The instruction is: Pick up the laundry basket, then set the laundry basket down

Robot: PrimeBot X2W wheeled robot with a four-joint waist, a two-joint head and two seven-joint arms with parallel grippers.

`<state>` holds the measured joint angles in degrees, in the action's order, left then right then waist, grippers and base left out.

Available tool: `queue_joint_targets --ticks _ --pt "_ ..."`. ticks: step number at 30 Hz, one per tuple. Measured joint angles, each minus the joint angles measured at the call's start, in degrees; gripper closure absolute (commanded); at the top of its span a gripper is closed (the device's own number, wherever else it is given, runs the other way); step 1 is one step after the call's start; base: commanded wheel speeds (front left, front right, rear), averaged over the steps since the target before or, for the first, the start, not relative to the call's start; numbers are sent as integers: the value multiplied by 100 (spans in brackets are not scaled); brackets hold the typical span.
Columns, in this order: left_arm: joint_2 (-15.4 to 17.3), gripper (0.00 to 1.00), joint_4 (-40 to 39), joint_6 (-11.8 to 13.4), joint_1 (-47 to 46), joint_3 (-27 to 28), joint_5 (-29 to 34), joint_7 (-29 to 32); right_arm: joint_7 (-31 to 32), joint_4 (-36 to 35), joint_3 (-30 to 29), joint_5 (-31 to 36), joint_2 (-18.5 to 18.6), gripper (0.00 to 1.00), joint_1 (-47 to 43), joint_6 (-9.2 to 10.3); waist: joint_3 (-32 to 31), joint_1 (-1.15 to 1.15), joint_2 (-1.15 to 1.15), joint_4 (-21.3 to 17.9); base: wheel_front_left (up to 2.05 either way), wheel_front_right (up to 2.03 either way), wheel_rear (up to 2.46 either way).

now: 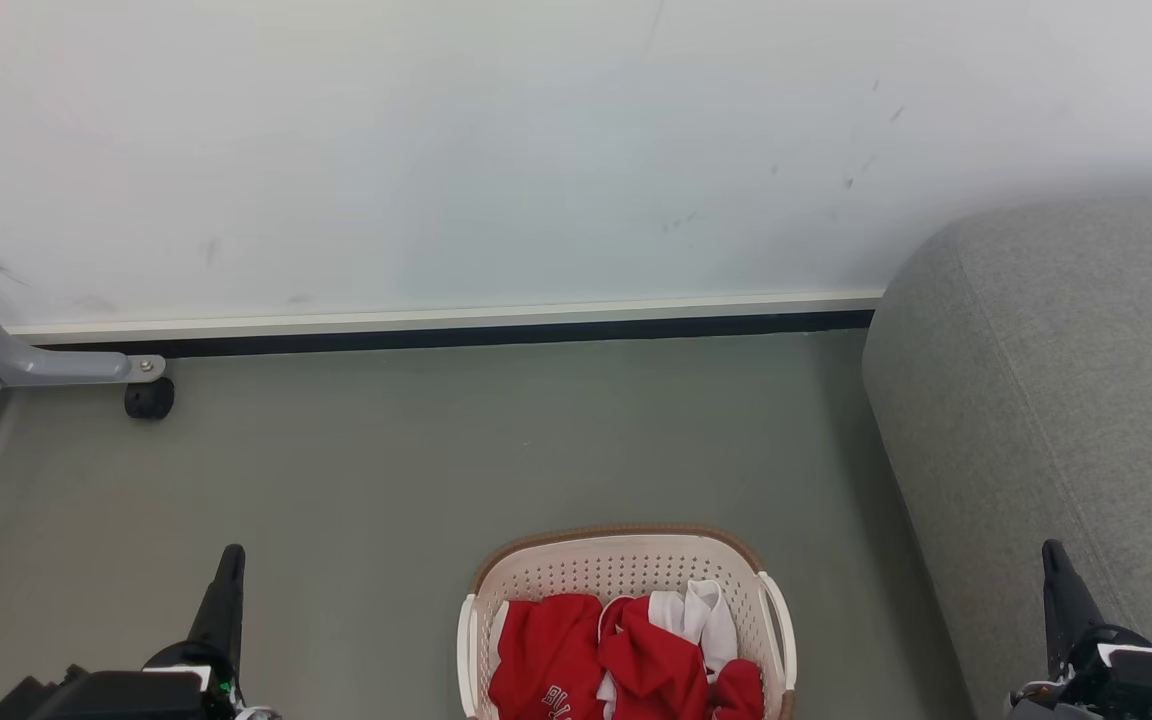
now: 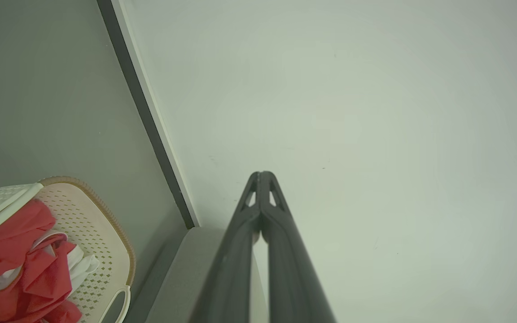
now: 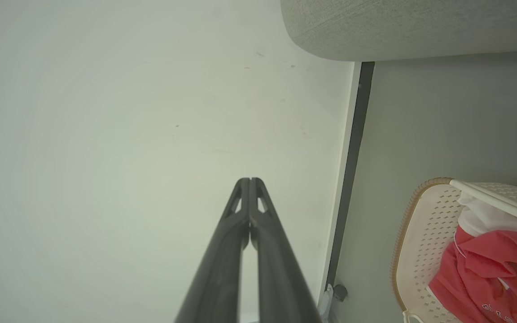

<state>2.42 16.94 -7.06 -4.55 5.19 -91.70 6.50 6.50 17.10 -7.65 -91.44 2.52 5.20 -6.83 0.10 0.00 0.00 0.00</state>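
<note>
Right, the laundry basket sits on the smooth grey-green floor at the bottom middle of my head view, between my two arms and touching neither. It is cream plastic and rounded-rectangular. Rows of small holes pierce its walls, a brown woven-look band runs round the rim, and a slim white loop handle sits on each side. Inside lie crumpled red garments with pale lettering and a fold of white cloth.

My left gripper points at the plain pale wall, its two long dark fingers pressed together at the tips and holding nothing. My right gripper is the same: tips meeting, nothing between them.

A rounded sofa arm in coarse grey fabric stands to the basket's right, apart from it. At far left a grey metal leg ends in a black caster beside the dark skirting strip.
</note>
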Motion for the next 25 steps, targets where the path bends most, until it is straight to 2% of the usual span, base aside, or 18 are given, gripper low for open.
queue_joint_targets --ticks 25 --pt "0 100 1 0 0 -1 0 0 0 -2 1 0 0 100 0 -7 0 0 0 0 0 0 0"
